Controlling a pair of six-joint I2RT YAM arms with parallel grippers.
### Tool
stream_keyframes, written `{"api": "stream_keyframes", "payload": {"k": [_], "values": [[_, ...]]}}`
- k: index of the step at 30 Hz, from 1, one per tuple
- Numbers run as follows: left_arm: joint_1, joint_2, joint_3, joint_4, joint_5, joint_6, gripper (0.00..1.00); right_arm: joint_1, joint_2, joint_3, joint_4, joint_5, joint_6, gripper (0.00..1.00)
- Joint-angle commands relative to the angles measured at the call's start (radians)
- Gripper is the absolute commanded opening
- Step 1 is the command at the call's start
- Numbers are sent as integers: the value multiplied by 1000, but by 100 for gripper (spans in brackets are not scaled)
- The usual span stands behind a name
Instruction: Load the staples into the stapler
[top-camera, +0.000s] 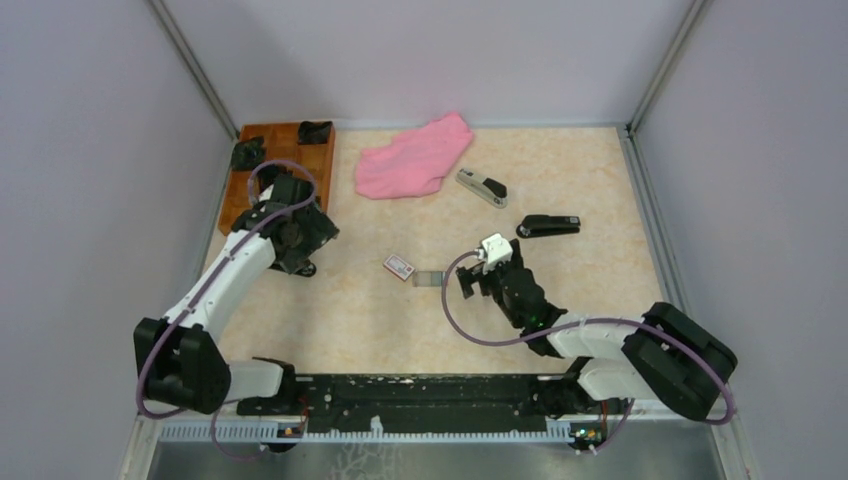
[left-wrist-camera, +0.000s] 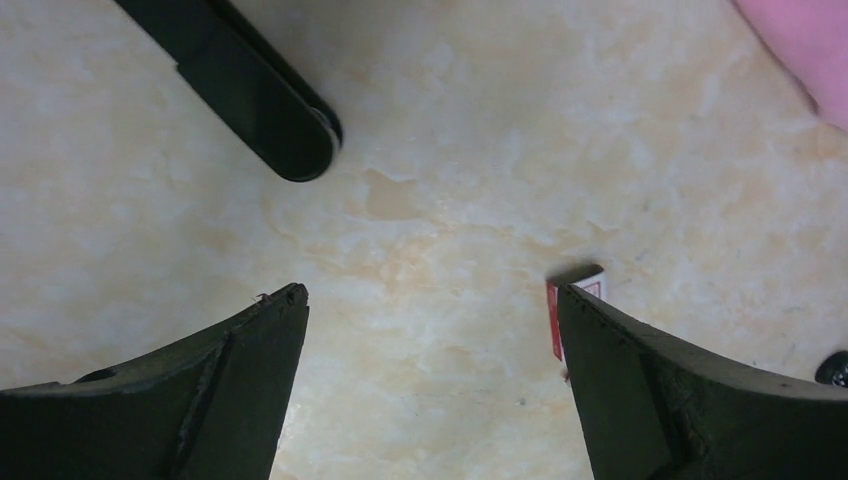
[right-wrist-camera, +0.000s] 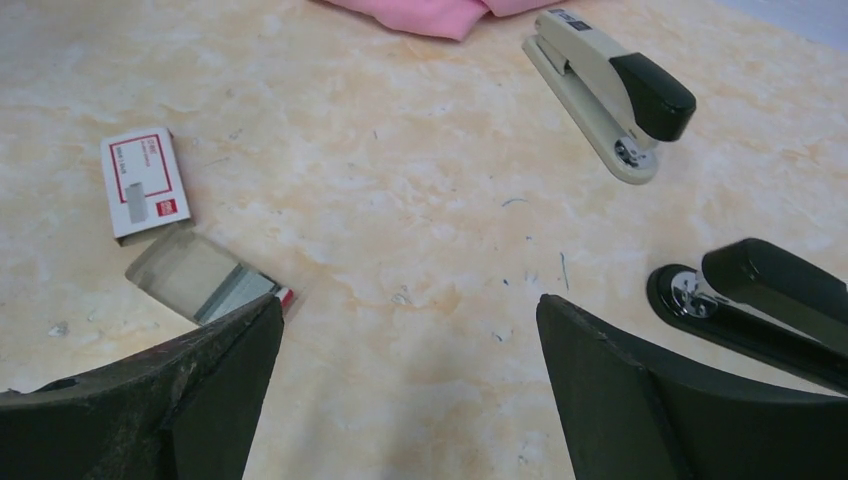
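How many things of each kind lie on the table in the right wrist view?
Staplers: 2, the beige stapler and the black stapler
Staple box: 1
Staples, one block: 1
Pink cloth: 1
Total: 5

The staple box (right-wrist-camera: 146, 185) carries red-bordered print, too small to read.

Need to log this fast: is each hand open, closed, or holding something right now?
Left hand: open, holding nothing.
Right hand: open, holding nothing.
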Motion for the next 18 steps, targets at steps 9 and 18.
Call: {"api": "stream_keyframes", "payload": {"k": [9,18], "values": [[240,179,36,-75,56,27,94,-2,-34,-115,293,177,-62,96],[291,356,101,-72,88,6,76,-2,-68,-121,275,195,-60,95]]}}
